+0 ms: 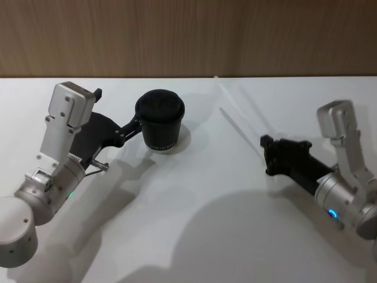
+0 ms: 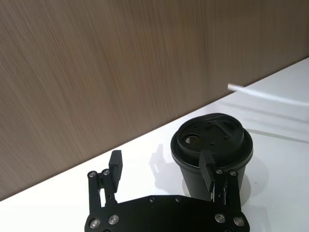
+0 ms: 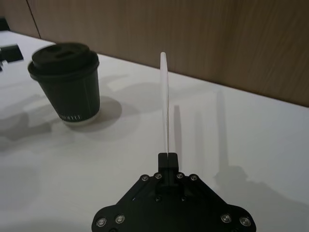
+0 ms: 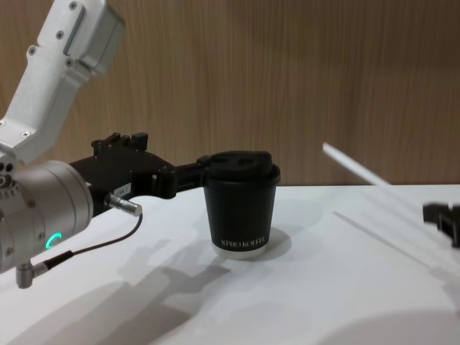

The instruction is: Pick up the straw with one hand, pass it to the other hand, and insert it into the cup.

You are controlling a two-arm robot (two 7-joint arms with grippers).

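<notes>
Right wrist view gives the plainest look at the grip. The right gripper (image 3: 167,157) has its fingers pinched shut on one end of the straw (image 3: 165,101), which sticks straight out ahead of it, lifted off the white table (image 3: 251,145). In the chest view the straw slants up through the air, its free end pointing toward the cup (image 4: 241,201) but well apart from it. The cup stands upright with its lid (image 2: 212,133) on, left of centre on the table. The left gripper (image 2: 161,162) sits right at the cup with its fingers spread wide and nothing between them. One fingertip is touching or just beside the cup's wall near the rim; I cannot tell which.

To my eye bringing the straw to the cup is the step in hand. The left gripper should stay still at the cup rather than sweep sideways, since a light paper cup would likely slide or tip at a nudge. The right gripper should keep hold of the straw, with its fingers square across it and the tube centred in the pads. A thin, smooth straw will probably roll or swivel if caught near a pad's edge. The right gripper ought to let go only once the straw is in the cup. A good length should be left free beyond the right fingers, because the small hole in the lid calls for a steady, near-upright tip.
</notes>
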